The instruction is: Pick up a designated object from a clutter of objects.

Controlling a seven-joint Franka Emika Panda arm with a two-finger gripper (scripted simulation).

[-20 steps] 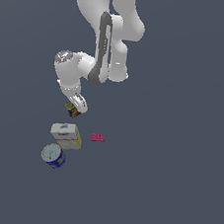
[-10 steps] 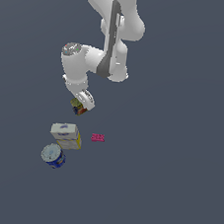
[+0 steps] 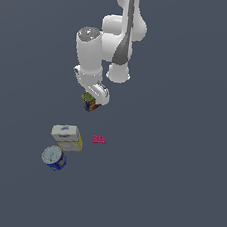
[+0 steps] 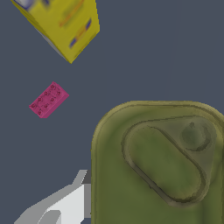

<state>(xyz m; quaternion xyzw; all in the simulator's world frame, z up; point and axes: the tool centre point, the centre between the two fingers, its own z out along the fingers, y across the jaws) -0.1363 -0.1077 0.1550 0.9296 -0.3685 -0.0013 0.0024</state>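
The designated object is a small boxy can (image 3: 90,102) with an olive-green top and orange, red and blue sides. My gripper (image 3: 93,101) is shut on it and holds it in the air, above and apart from the other items. In the wrist view its olive top with a pull tab (image 4: 159,164) fills the near field, with one grey finger (image 4: 65,205) beside it. The rest of the clutter lies below: a white-and-yellow box (image 3: 67,136), a blue-and-white round can (image 3: 54,157) and a flat pink block (image 3: 99,139).
The grey floor (image 3: 176,194) spreads all around. The white-and-yellow box (image 4: 63,24) and the pink block (image 4: 48,99) also show in the wrist view, far below the held can.
The arm has risen and swung toward the exterior view's right with the olive-topped can in the gripper. The box, round can and pink block have not moved.
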